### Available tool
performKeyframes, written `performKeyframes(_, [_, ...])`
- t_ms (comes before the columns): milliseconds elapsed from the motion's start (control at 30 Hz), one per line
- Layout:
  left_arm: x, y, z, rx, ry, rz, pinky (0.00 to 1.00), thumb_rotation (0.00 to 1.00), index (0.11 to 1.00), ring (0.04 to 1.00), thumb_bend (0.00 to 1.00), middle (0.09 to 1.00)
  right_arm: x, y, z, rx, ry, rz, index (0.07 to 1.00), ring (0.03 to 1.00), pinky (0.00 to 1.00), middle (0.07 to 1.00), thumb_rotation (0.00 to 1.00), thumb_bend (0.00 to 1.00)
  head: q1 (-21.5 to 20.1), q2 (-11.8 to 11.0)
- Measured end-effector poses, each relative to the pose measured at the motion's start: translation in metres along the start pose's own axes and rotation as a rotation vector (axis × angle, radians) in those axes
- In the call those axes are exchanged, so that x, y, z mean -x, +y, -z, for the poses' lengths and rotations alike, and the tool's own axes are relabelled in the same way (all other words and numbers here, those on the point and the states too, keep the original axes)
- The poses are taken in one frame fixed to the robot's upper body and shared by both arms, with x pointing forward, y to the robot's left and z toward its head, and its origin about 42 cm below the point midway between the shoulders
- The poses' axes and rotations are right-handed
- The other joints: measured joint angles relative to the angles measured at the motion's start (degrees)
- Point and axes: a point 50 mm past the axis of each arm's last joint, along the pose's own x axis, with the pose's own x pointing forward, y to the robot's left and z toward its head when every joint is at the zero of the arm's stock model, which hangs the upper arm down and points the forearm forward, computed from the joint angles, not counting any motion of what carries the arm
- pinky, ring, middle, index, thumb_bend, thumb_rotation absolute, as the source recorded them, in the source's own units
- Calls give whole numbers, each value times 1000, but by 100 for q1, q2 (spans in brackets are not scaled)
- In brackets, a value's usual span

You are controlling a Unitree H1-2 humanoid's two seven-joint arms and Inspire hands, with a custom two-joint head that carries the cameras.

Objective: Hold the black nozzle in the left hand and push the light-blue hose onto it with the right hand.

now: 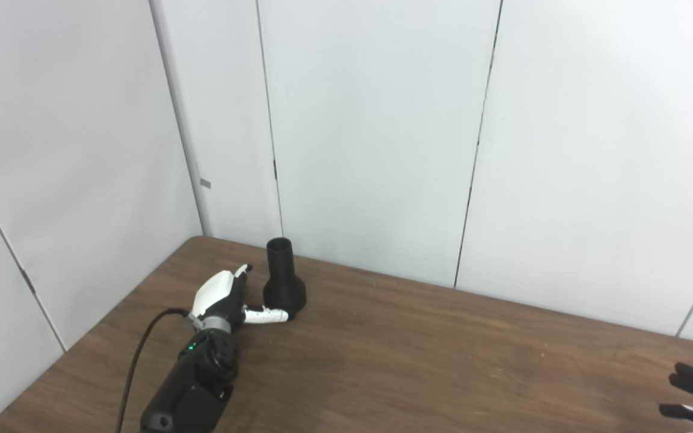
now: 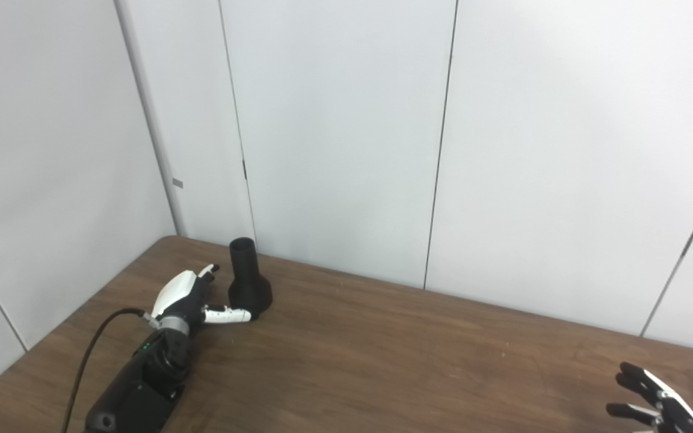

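Beside upright black nozzle (image 1: 283, 278), perhaps touching: left hand (image 1: 226, 299)

left hand (image 1: 221, 297): fingers spread, extended | right hand (image 2: 653, 403): fingers apparently apart, cropped

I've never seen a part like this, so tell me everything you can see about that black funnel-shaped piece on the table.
The black nozzle looks like matte plastic. It stands upright on its wide, flared base, with a narrower round tube rising to an open top. It sits near the far left corner of the brown wooden table, close to the white wall. The left hand is beside it, open, with its thumb reaching to the base; whether they touch is unclear.
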Motion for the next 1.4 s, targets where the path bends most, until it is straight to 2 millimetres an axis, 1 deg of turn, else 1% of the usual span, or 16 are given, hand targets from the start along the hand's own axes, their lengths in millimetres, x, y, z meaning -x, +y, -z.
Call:
performKeyframes(167, [-1, 2, 0, 3, -26, 18, 1000, 372, 905, 998, 1000, 922, 0, 0, -1, 2, -2, 1, 855, 709, 507, 847, 0, 739, -26, 18])
performKeyframes(333, [-5, 0, 0, -8, -50, 32, 1000, 379, 906, 1000, 1000, 922, 0, 0, -3, 2, -10, 2, 855, 707, 507, 844, 0, 739, -70, 35])
performKeyframes(533, [-9, 0, -6, -5, -67, 49, 1000, 358, 906, 1000, 996, 920, 1, -1, -8, 4, -27, 6, 855, 708, 506, 844, 0, 733, -79, 62])
performKeyframes(967, [-15, -2, -13, -25, -80, 67, 1000, 323, 886, 989, 970, 897, 3, -1, -8, 5, -14, 7, 857, 710, 513, 845, 0, 730, -149, 140])
performKeyframes(1133, [-19, -3, -14, -23, -83, 71, 1000, 303, 869, 969, 956, 868, 3, -1, -7, 4, -8, 9, 859, 713, 520, 846, 0, 726, -167, 158])
performKeyframes(1233, [-20, -3, -14, -17, -88, 71, 942, 290, 854, 912, 946, 829, 4, -2, -6, 0, 3, 10, 860, 715, 521, 846, 0, 724, -185, 185])
performKeyframes(1267, [-20, -3, -14, -14, -91, 70, 892, 275, 845, 883, 938, 811, 5, -2, -5, 0, 7, 10, 861, 715, 521, 847, 0, 723, -185, 185])
performKeyframes(1367, [-20, 0, -14, -1, -98, 53, 816, 245, 827, 828, 927, 780, 6, -2, -5, -1, 12, 10, 862, 714, 522, 846, 0, 722, -176, 211])
performKeyframes(1400, [-20, 0, -14, 7, -108, 50, 757, 235, 818, 789, 929, 764, 6, -2, -5, -1, 13, 11, 862, 713, 523, 846, 0, 722, -176, 220])
